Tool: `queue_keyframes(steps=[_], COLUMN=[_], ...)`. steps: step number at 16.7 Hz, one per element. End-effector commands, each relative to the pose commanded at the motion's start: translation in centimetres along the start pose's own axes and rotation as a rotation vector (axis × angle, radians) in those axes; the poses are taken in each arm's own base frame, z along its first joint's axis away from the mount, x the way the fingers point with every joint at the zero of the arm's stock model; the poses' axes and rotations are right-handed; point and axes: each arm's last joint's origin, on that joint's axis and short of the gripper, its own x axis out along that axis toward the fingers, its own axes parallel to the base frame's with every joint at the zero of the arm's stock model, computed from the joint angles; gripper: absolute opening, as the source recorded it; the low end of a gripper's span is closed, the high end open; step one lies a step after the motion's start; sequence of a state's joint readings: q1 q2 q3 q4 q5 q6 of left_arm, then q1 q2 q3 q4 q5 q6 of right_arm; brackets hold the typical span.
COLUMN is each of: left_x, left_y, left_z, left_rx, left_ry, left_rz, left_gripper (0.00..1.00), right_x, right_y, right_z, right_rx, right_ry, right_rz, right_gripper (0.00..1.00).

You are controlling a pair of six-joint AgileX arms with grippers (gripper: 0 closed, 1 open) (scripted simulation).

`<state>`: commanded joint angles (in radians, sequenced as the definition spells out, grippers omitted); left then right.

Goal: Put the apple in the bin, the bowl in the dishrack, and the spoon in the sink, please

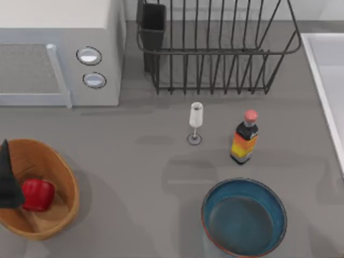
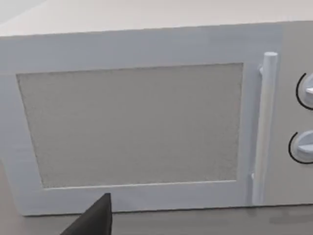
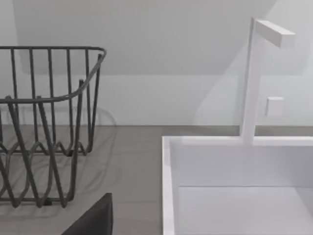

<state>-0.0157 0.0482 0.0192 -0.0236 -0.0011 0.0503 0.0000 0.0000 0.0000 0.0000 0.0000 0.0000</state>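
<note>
1. We see the glossy red, blocky apple point(image 1: 37, 194) lying inside the oval orange-brown wicker bin point(image 1: 63, 171) at the near left of the table.
2. We see the large round blue-glazed bowl point(image 1: 244, 217) upright on the table, near and right of centre.
3. We see the black wire dishrack point(image 1: 215, 48) far centre, with the pale white rectangular sink point(image 1: 322, 70) at the far right.

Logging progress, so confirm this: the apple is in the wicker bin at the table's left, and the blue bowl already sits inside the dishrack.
Not quite. The apple does lie in the bin at the left, but the bowl is not in the dishrack. The top view shows it on the table's near side, in front of the bottle.
</note>
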Motion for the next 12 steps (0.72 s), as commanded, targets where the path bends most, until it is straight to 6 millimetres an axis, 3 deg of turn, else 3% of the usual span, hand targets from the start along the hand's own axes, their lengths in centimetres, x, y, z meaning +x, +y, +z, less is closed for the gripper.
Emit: queue_keyframes(steps=[8,12], left_x=[-0.2,-0.2], left_y=[0.2,0.2], left_z=[-0.1,-0.1], left_rx=[-0.051,-0.051], left_ry=[-0.052,-0.052], left_rz=[0.016,0.016], left_gripper=[1.00,1.00], right_x=[0.0,0.1], right_y=[0.0,0.6], right_z=[0.0,1.5], right_rx=[0.000,0.051], right_ry=[0.000,0.106], right_rz=[0.000,0.049], right_gripper=[1.00,1.00])
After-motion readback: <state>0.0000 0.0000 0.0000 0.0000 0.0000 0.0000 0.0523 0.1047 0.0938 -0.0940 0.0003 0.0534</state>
